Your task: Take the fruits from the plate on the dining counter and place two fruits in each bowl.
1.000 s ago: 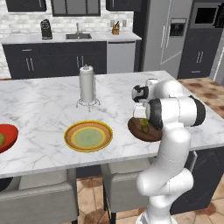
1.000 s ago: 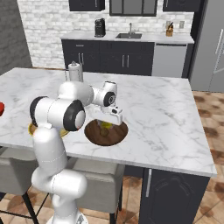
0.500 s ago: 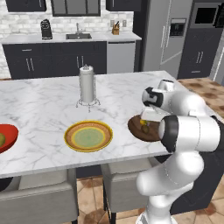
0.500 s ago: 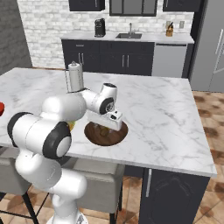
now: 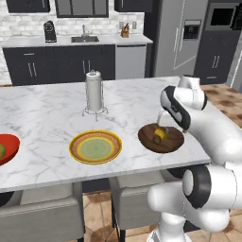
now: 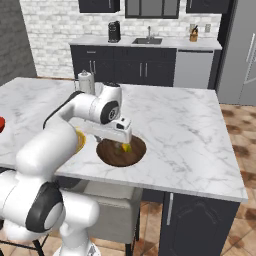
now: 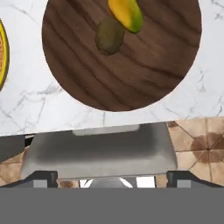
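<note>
**Over the wooden bowl, claw spread wide**

On the dining counter (image 5: 42, 113), the white marble slab, the dark brown wooden bowl (image 5: 160, 138) is sitting near the right end, close to the near edge. Two fruits are lying in it, touching each other: a yellow one with a green tip (image 7: 126, 14) and a small dull green-brown one (image 7: 109, 35). From the left base camera they are showing as a small yellow-and-green clump (image 5: 159, 135) in the middle of the bowl.

The gripper (image 6: 121, 142) is hanging just over the bowl, and its jaws are standing spread wide apart with nothing between them. In the hand camera the two dark finger tips (image 7: 41, 179) are sitting at the far corners of the lower edge, well apart, and the bowl is lying beyond them. Whether the tips are touching the bowl I cannot tell.

Left of the wooden bowl, and apart from it, the round plate (image 5: 95, 146) with its yellow-orange rim and pale green centre is lying flat near the near edge of the counter. At the far left edge, the glossy red bowl (image 5: 8, 149) is peeking in, with something small and greenish (image 5: 2, 150) lying inside it; I cannot make out more than that.

Behind the plate, toward the middle of the counter, a paper towel roll on a wire stand (image 5: 94, 92) is standing upright. Grey chairs (image 5: 40, 220) are tucked under the near side of the counter.
</note>
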Motion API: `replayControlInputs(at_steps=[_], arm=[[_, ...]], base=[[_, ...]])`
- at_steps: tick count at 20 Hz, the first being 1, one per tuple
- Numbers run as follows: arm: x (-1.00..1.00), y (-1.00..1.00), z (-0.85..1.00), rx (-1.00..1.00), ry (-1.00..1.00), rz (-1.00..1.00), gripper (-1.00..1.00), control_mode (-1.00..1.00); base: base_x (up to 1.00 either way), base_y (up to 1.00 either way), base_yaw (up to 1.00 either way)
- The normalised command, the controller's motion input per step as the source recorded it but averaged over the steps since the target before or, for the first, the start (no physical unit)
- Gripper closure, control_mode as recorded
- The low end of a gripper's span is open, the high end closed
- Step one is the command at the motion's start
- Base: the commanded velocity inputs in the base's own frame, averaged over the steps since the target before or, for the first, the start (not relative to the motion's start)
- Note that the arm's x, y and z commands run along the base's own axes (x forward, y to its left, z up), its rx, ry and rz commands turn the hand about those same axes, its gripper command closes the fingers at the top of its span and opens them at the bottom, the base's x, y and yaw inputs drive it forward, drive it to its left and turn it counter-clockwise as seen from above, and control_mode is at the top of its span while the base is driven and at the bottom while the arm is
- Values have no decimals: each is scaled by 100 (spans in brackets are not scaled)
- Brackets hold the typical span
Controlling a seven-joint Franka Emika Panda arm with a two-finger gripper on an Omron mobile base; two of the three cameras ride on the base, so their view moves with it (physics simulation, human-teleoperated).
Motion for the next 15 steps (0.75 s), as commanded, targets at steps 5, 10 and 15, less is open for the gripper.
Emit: replayControlInputs(at_steps=[5,10,15], arm=[[-87,15,39,-2,-3,12,-100,-100],[-69,4,15,0,-13,7,-100,-100],[-1,0,0,0,0,1,-100,-100]], base=[[0,0,0],[0,0,0],[0,0,0]])
